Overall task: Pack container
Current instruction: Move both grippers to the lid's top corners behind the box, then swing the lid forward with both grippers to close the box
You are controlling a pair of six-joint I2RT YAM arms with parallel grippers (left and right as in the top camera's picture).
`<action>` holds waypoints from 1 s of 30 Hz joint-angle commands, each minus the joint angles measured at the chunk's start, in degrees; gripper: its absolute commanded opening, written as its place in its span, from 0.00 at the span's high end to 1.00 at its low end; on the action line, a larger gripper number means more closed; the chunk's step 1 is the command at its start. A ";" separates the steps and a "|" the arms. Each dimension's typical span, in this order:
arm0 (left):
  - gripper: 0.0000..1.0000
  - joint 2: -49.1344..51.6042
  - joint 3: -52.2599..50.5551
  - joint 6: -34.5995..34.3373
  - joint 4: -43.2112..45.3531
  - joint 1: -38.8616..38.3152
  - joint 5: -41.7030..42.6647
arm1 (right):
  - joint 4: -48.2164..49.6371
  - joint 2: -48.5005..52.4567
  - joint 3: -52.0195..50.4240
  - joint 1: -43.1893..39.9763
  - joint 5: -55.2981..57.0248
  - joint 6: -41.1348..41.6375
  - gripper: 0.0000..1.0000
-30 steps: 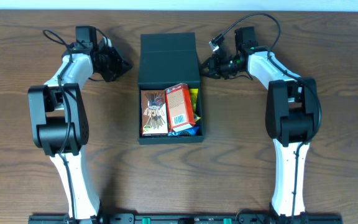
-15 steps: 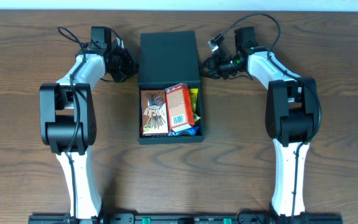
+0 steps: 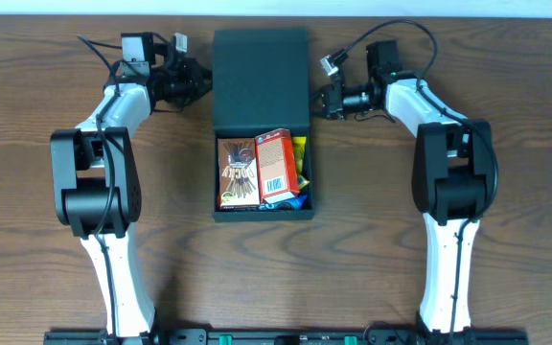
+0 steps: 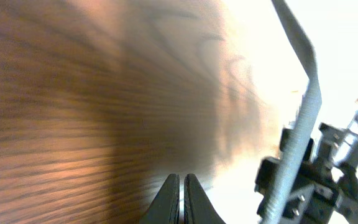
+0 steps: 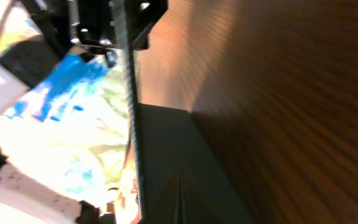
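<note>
The container [image 3: 262,217], a dark charcoal box, sits mid-table with its flap lid [image 3: 261,77] raised at the back. Inside lie a brown snack packet [image 3: 239,172], an orange-red packet [image 3: 277,165], and yellow and blue bits along the right wall. My left gripper [image 3: 202,81] is shut at the lid's left edge; in the left wrist view its gripper [image 4: 182,186] holds nothing and the lid's thin edge [image 4: 303,106] runs to its right. My right gripper [image 3: 320,99] is shut at the lid's right edge, with its gripper [image 5: 179,202] in front of the dark lid face [image 5: 166,143].
Brown wooden table [image 3: 506,278] extends on all sides of the box. Both arm bases stand at the near edge. A cable [image 3: 405,34] loops above the right arm near the far edge.
The left gripper has swung right and back to the lid's left edge. The lid now stands further back, showing more of its face. The right gripper shifted slightly.
</note>
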 commanded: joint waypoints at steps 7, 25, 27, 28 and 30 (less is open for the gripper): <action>0.94 -3.19 0.24 1.99 4.07 -0.13 10.67 | 0.33 0.20 9.75 -0.52 -10.86 3.65 0.98; 0.94 -21.86 0.24 17.59 -11.87 -1.55 11.08 | 0.13 -14.40 16.81 1.18 -14.25 11.17 0.98; 0.94 -22.97 0.24 19.58 -14.49 -2.05 10.58 | 0.15 -17.11 16.81 1.25 -14.25 10.97 0.98; 0.94 -23.58 0.24 20.39 -15.61 -2.19 10.62 | 0.15 -18.43 16.81 1.33 -14.25 10.95 0.98; 0.94 -25.05 0.24 22.80 -18.34 -2.51 10.64 | 0.17 -21.44 16.81 1.38 -14.25 10.93 0.98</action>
